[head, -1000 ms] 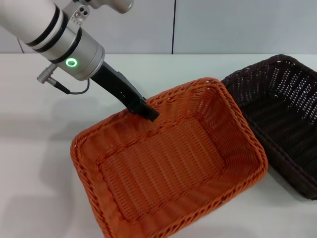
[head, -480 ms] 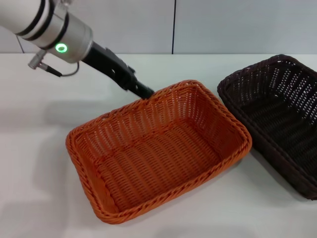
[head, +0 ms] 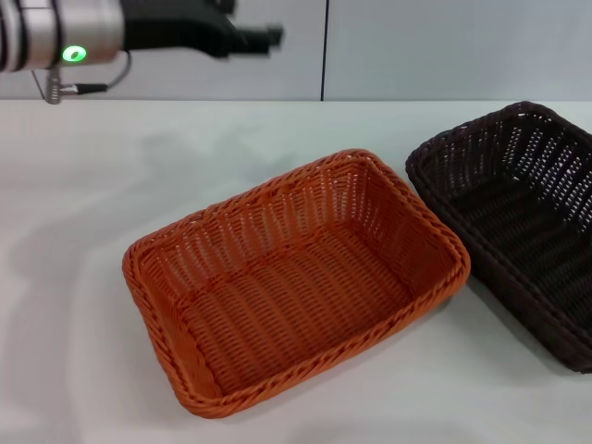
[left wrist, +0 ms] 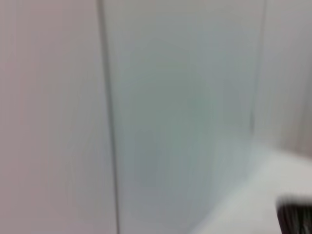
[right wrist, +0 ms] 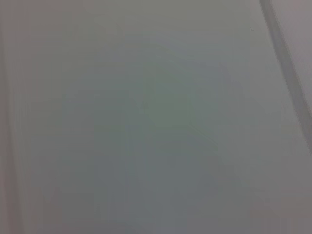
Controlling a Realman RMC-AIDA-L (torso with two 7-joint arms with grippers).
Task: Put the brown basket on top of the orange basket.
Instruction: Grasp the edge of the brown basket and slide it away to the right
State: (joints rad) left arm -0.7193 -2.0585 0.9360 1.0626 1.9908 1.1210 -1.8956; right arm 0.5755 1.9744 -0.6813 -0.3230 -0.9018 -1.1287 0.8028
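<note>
- Left gripper (head: 264, 39) hangs high above the table's far side, stretched out level in front of the wall; whether its fingers are spread or closed cannot be told, and it carries nothing.
- Below it and nearer the robot, well apart from the fingertips, the orange basket (head: 296, 287) sits upright on the white table (head: 83, 231), mouth up, turned at an angle.
- Off to the gripper's right and lower, the brown basket (head: 518, 213) also rests on the table, just beside the orange basket's right end; the two braided rims are near each other, contact unclear. It is not stacked on the orange one.
- Left wrist view gives only a pale wall panel (left wrist: 185, 97) with a seam, plus a dark scrap at one corner that I cannot identify.
- Right gripper appears nowhere; the right wrist view shows only a plain grey surface.
</note>
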